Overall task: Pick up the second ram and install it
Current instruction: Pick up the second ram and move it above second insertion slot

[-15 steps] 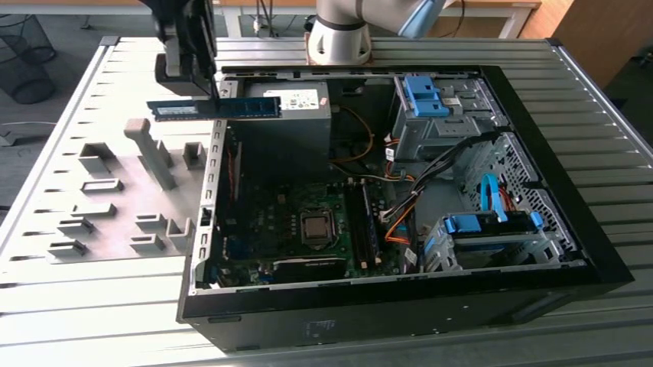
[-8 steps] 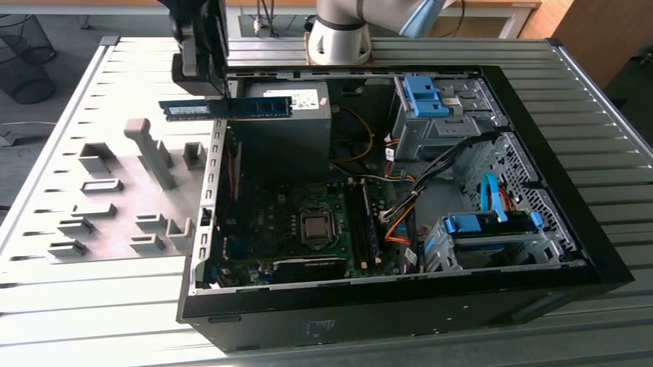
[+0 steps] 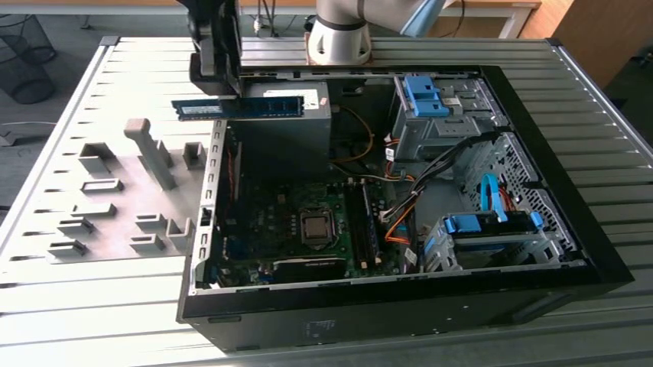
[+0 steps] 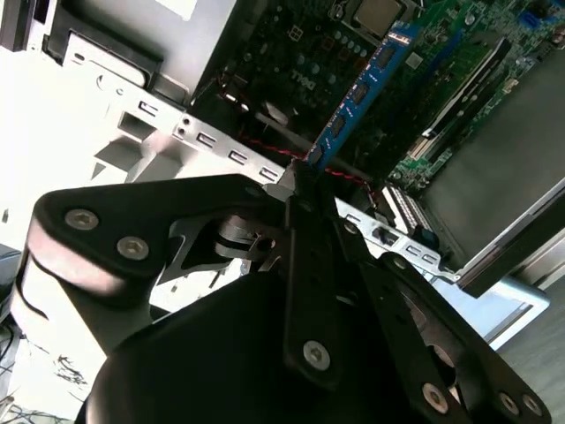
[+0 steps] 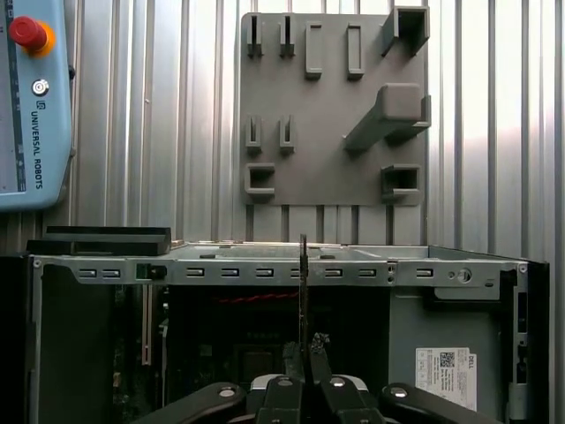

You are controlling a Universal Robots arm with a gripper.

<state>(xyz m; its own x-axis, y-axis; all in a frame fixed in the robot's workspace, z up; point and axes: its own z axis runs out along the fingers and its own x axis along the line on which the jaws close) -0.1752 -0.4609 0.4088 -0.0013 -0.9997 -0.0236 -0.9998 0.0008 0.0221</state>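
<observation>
**Pincer** (image 3: 219, 93), exterior view: hanging fingers-down over the wall of the computer case (image 3: 388, 306) on the exterior view's left, and clenching the second ram (image 3: 263, 107) by its upper long edge, off-centre toward that side.

**Second ram**, same view: riding in the air, touching nothing but the pincer. It is standing on edge with its flat face toward the camera. Its long axis is running level, left to right. The longer free end is pointing right, crossing in front of the grey power-supply box (image 3: 281, 130).

**Memory slots** (image 3: 363, 222): lying lower down on the motherboard (image 3: 275, 222), toward the exterior view's right of the pincer and nearer the camera. Their long axis is running near-to-far, so the second ram is, by my judgement, sitting crosswise to them.

**Holder plate** (image 3: 112, 210): resting on the ribbed worktop (image 3: 102, 306) beside the case.

**Second wrist view:** the pincer (image 4: 305, 181) is closing its fingers on the second ram (image 4: 366, 84) near its middle. The blue chip face is stretching away from them, past the perforated wall (image 4: 221, 150), toward the motherboard (image 4: 441, 53).

**First wrist view:** the second ram (image 5: 303, 283) is showing edge-on, a thin dark line running out from between the fingers of the pincer (image 5: 305, 349) and crossing the case rim (image 5: 265, 272). The holder plate (image 5: 335, 177) is lying beyond it on the worktop.
</observation>
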